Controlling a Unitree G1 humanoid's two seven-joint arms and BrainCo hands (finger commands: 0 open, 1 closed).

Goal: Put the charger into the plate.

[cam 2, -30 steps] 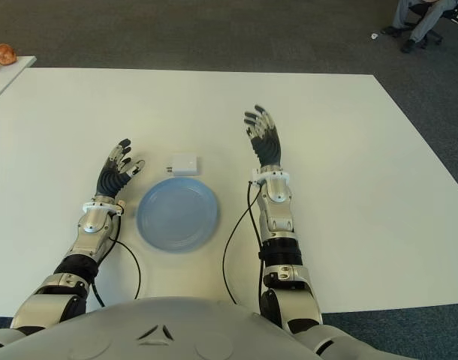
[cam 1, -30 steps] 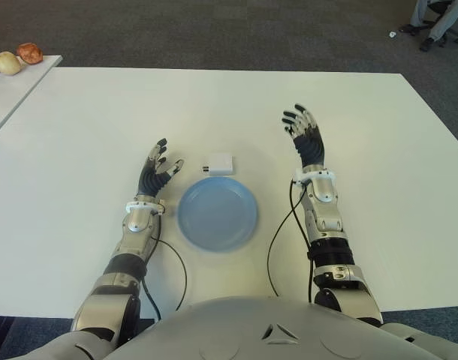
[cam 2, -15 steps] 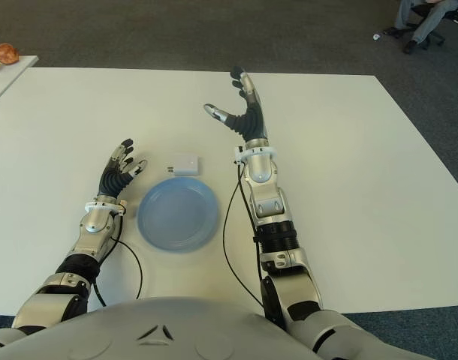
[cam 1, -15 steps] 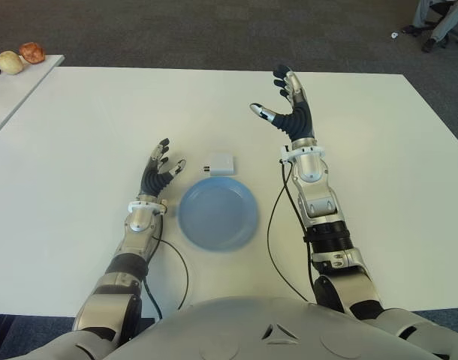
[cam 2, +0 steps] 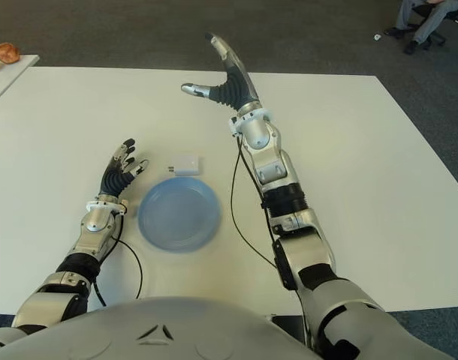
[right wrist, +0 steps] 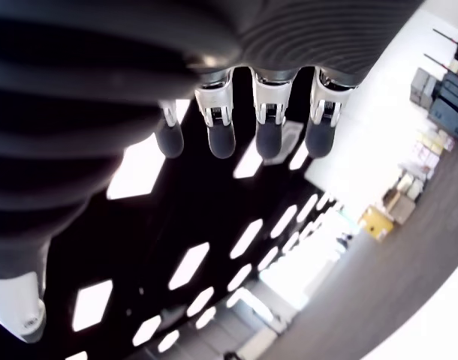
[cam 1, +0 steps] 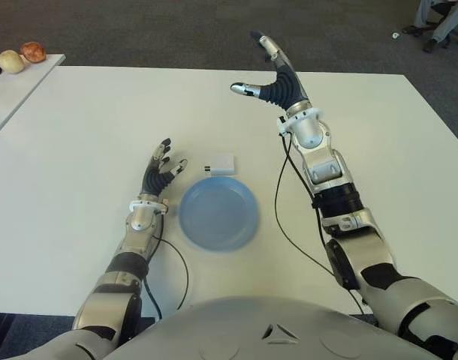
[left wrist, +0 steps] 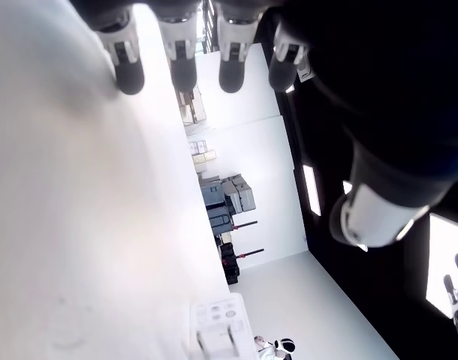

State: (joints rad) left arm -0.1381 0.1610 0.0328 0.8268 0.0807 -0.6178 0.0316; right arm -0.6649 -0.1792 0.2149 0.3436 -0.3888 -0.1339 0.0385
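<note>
While our right hand (cam 1: 278, 75) is raised above the far middle of the white table (cam 1: 79, 135), its fingers (right wrist: 218, 131) stretch out straight with the thumb held wide, and it grips nothing. Our left hand (cam 1: 158, 174) shows about midway between the table's front and back, just left of the blue plate (cam 1: 218, 214), with its fingers (left wrist: 180, 56) also spread and loose around nothing. We see the white charger (cam 1: 221, 164) lying on the table just beyond the plate's far rim, its prongs pointing toward our left hand; whether it touches the rim we cannot quite tell. It lies apart from both hands, and our right hand is well beyond it. On a second table at the far left sit a few small rounded objects (cam 1: 22, 56), possibly fruit.
</note>
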